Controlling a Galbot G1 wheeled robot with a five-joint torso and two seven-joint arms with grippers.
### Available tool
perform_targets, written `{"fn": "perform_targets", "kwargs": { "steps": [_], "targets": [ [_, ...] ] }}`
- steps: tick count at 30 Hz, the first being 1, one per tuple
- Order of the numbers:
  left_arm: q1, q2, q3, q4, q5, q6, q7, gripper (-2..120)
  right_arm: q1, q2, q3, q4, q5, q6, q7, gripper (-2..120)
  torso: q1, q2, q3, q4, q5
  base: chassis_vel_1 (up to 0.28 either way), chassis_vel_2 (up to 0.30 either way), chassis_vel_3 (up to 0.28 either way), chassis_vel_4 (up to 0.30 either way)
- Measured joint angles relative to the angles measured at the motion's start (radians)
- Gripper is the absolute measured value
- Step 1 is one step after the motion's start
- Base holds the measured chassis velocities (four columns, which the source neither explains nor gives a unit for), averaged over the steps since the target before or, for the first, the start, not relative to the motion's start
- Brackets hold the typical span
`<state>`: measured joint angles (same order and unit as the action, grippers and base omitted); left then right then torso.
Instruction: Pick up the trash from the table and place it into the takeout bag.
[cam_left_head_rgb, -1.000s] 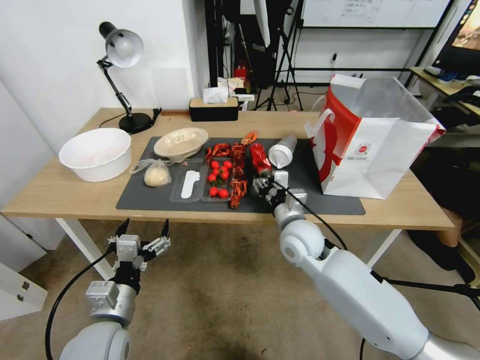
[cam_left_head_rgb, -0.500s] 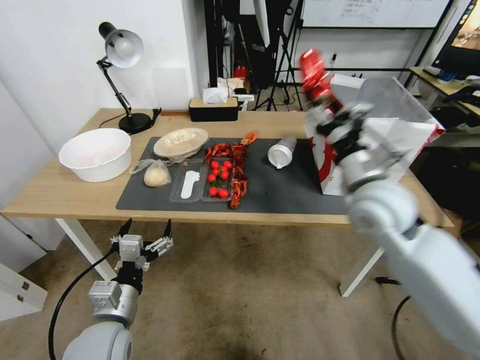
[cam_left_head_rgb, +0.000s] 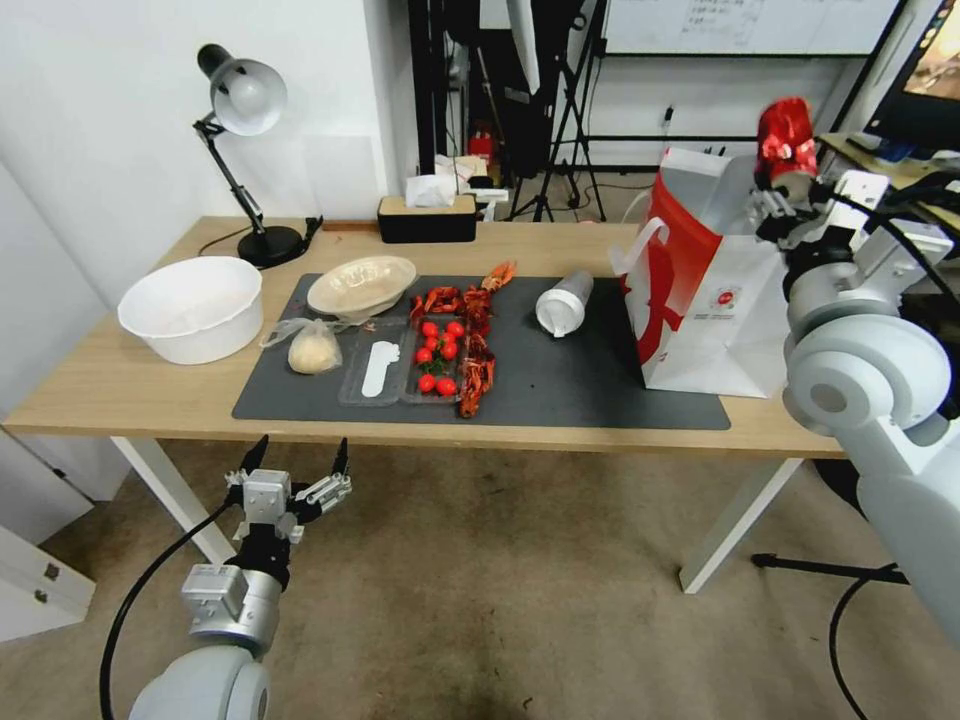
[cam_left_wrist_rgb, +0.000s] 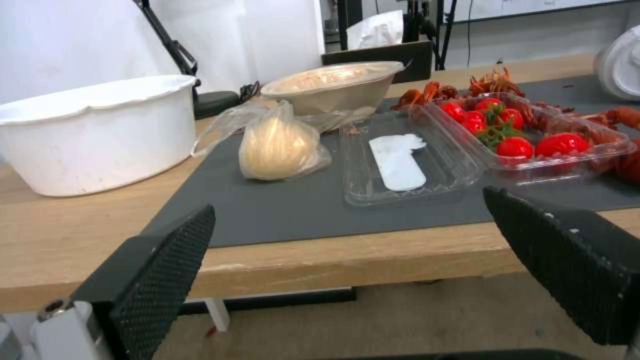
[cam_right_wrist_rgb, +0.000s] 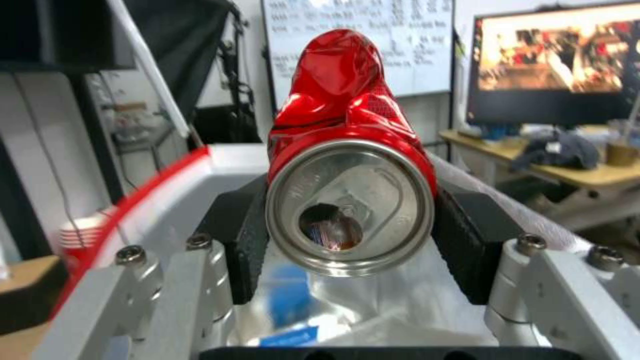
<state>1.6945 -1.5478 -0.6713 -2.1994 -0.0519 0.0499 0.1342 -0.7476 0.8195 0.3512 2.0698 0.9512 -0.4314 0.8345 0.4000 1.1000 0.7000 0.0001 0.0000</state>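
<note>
Can (cam_left_head_rgb: 786, 137) crushed, red, no readable label | right fingers (cam_right_wrist_rgb: 248, 240) clamp it above takeout bag (cam_left_head_rgb: 722, 322) | left fingers (cam_left_wrist_rgb: 163, 260) spread

Held over the open takeout bag (cam_left_head_rgb: 715, 300) at the table's (cam_left_head_rgb: 130, 385) right end: a crushed can (cam_left_head_rgb: 785, 140), clamped in the right gripper (cam_left_head_rgb: 782, 200). Left of the bag on the mat (cam_left_head_rgb: 600, 385), a cup (cam_left_head_rgb: 563, 303) on its side; farther left, tomato tray (cam_left_head_rgb: 440, 362), bowl (cam_left_head_rgb: 362, 284), bagged lump (cam_left_head_rgb: 314, 350), tub (cam_left_head_rgb: 192, 307). Below the table's front edge, the left gripper (cam_left_head_rgb: 295, 462), spread wide.
</note>
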Motion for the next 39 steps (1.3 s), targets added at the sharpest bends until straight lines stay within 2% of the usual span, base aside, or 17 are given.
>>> {"fn": "perform_targets", "kwargs": {
  "steps": [4,7,9,12,14,17,18,19,22,23,25,26,29,34,36,38,39],
  "targets": [
    [0.005,0.000,-0.002,-0.001,0.003,-0.004,0.000,100,0.005,0.007,-0.001,-0.006,0.012,-0.009,0.010,52,0.000,0.000,0.000,0.0000,0.0000,0.000,0.000,0.000,0.000],
    [0.005,0.000,-0.003,-0.001,0.004,-0.005,0.000,100,0.006,0.009,-0.001,-0.007,0.013,-0.009,0.010,60,0.000,0.000,0.000,0.0000,-0.0002,0.000,0.000,0.000,0.000],
    [0.006,0.000,-0.004,-0.001,0.005,-0.005,0.000,100,0.006,0.010,-0.001,-0.008,0.013,-0.009,0.010,72,0.000,0.000,0.000,0.0000,-0.0001,0.000,0.000,0.000,0.000],
    [0.006,0.000,-0.004,-0.001,0.006,-0.006,0.000,100,0.006,0.011,-0.001,-0.010,0.013,-0.009,0.009,80,0.000,0.000,0.000,0.0000,-0.0001,0.000,0.000,0.000,0.000],
    [0.005,0.000,-0.004,-0.001,0.006,-0.006,0.000,100,0.006,0.012,0.005,-0.010,0.014,-0.009,0.008,93,0.000,0.000,0.000,0.0000,-0.0001,0.000,0.000,0.000,0.000],
    [0.005,-0.001,-0.003,-0.001,0.008,-0.006,0.000,100,0.005,0.010,0.013,-0.010,0.017,0.002,-0.002,99,0.000,0.000,0.000,-0.0002,0.0000,0.000,0.000,0.000,0.000],
    [0.005,-0.002,-0.001,-0.001,0.008,-0.006,0.000,100,0.008,0.007,0.016,-0.011,0.023,0.050,-0.036,100,0.000,0.000,0.000,-0.0003,0.0000,0.000,0.000,0.000,0.000],
    [0.005,-0.002,-0.001,-0.001,0.008,-0.006,0.000,100,0.008,0.007,0.016,-0.011,0.023,0.050,-0.036,100,0.000,0.000,0.000,-0.0003,0.0000,0.000,0.000,0.000,0.000],
    [0.002,-0.003,0.001,-0.001,0.011,-0.005,0.000,100,-0.013,-0.004,0.038,0.035,0.061,0.234,-0.236,100,0.000,0.000,0.000,0.0000,-0.0004,0.000,0.000,0.000,0.000],
    [0.002,-0.003,0.001,-0.001,0.011,-0.005,0.000,100,-0.013,-0.004,0.038,0.035,0.061,0.234,-0.236,100,0.000,0.000,0.000,0.0000,-0.0004,0.000,0.000,0.000,0.000],
    [0.001,-0.004,0.001,0.001,0.011,-0.005,0.000,100,-0.112,-0.018,0.054,0.120,0.048,0.335,-0.399,100,0.000,0.000,0.000,-0.0002,-0.0002,0.000,0.000,0.000,0.000],
    [0.001,-0.004,0.001,0.001,0.011,-0.005,0.000,100,-0.112,-0.018,0.054,0.120,0.048,0.335,-0.399,100,0.000,0.000,0.000,-0.0002,-0.0002,0.000,0.000,0.000,0.000],
    [0.000,-0.004,0.001,0.005,0.011,-0.005,0.001,100,-0.232,-0.022,0.057,0.169,-0.045,0.390,-0.520,100,0.000,0.000,0.000,-0.0002,-0.0001,0.000,0.000,0.000,0.000],
    [-0.003,-0.001,0.001,0.011,0.010,-0.005,0.001,100,-0.377,-0.002,0.031,0.208,-0.207,0.431,-0.572,100,0.000,0.000,0.000,0.0001,0.0000,0.000,0.000,0.000,0.000],
    [-0.003,-0.001,0.001,0.011,0.010,-0.005,0.001,100,-0.385,0.000,0.030,0.209,-0.216,0.433,-0.573,100,0.000,0.000,0.000,0.0002,-0.0001,0.000,0.000,0.000,0.000],
    [-0.004,0.002,0.000,0.016,0.007,-0.006,0.000,100,-0.490,0.034,0.024,0.222,-0.344,0.468,-0.583,100,0.000,0.000,0.000,-0.0001,0.0000,0.000,0.000,0.000,0.000],
    [-0.004,0.002,0.000,0.016,0.007,-0.006,0.000,100,-0.490,0.034,0.024,0.222,-0.344,0.468,-0.583,100,0.000,0.000,0.000,-0.0001,0.0000,0.000,0.000,0.000,0.000]
  ]
}}
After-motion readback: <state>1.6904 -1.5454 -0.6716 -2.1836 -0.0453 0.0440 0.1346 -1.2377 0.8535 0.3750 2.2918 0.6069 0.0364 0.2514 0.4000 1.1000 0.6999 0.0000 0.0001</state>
